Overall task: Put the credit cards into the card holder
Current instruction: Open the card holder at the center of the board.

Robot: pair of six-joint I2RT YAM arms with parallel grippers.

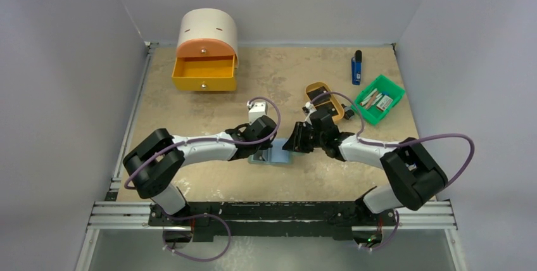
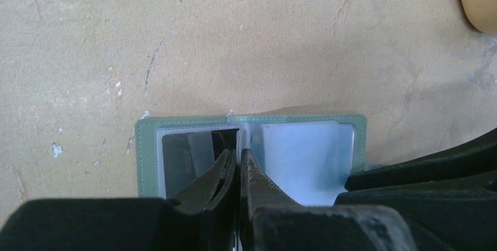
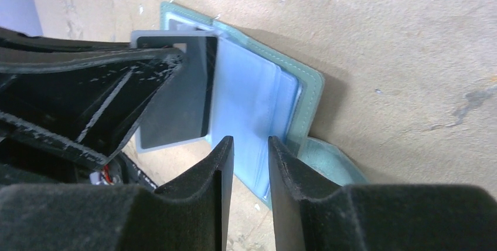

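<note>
The card holder point(image 1: 278, 157) lies open on the counter point(image 1: 190, 119) toward 6 o'clock. Left claw point(image 2: 237, 154) pinches a plastic sleeve page near its fold. Right claw point(image 3: 251, 142) hovers narrow, empty. Insertion looks unfinished.

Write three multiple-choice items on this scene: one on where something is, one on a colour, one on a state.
1. The card holder lies:
A) between the left gripper and the right gripper
B) at the far left corner
C) against the far wall

2. The stick near the far edge is:
A) red
B) blue
C) white

3. The yellow drawer is:
A) pulled open
B) pushed shut
C) lying loose on the table

Key:
1 A, the top view shows it between both arms' tips.
2 B, its body is blue with a dark end.
3 A, its inside shows from above.
</note>
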